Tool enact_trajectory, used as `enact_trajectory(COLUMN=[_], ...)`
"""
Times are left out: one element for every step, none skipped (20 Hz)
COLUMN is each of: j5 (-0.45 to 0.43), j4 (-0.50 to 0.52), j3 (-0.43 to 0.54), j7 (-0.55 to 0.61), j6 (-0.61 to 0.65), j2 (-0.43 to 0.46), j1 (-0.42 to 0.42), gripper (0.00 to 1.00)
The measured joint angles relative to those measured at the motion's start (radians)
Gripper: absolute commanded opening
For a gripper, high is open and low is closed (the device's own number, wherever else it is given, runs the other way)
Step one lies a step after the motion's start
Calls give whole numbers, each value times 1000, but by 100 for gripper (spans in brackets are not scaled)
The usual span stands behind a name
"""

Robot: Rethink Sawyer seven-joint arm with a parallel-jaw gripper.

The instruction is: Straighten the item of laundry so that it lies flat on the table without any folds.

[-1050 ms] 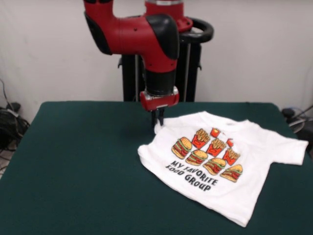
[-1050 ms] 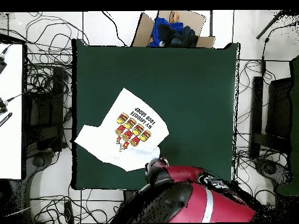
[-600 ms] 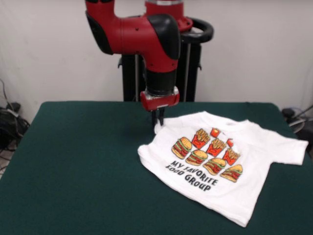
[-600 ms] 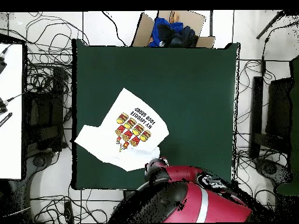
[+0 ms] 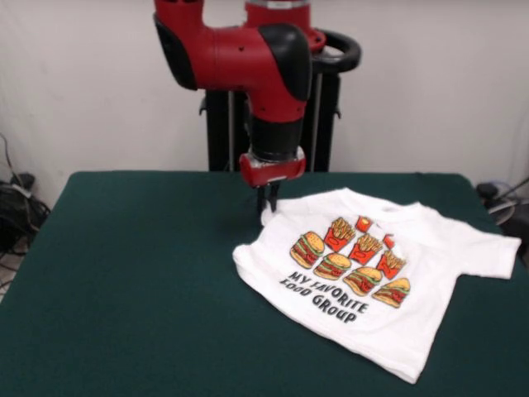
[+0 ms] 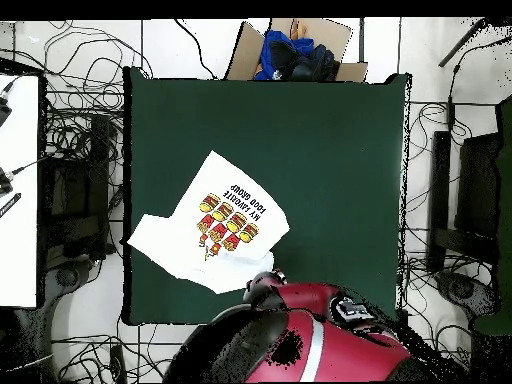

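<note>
My end effector hangs at the far sleeve of a nearly flat T-shirt.

Nearest, the T-shirt lies print-up right of centre on the green table, unmoved over the last second. Beyond it, my end effector has stayed low at the bunched sleeve at upper centre; I cannot tell whether its tips are apart. That sleeve likely still needs spreading.

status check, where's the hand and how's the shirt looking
Hand low at the T-shirt's far sleeve edge, grip state unclear. Shirt print-up on the table, mostly flat, that far sleeve looks tucked. Nothing in the way.
</note>
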Motion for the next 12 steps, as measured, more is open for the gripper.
enact_trajectory(j5=[3,5,11,15,22,29,35,42,47,51,52,54], j4=[-1,-1,-3,-4,-7,-10,-12,-14,-14,-14,-14,-14], j3=[-2,-3,-6,-9,-13,-18,-23,-28,-31,-34,-35,-35], j7=[0,0,0,0,0,0,0,0,0,0,0,0], j6=[2,4,10,14,24,34,44,61,76,108,124,142], j2=[0,0,0,0,0,0,0,0,1,1,1,2], j1=[4,5,11,15,23,31,38,47,52,59,62,64], gripper=[0,0,0,0,0,0,0,0,0,0,0,0])
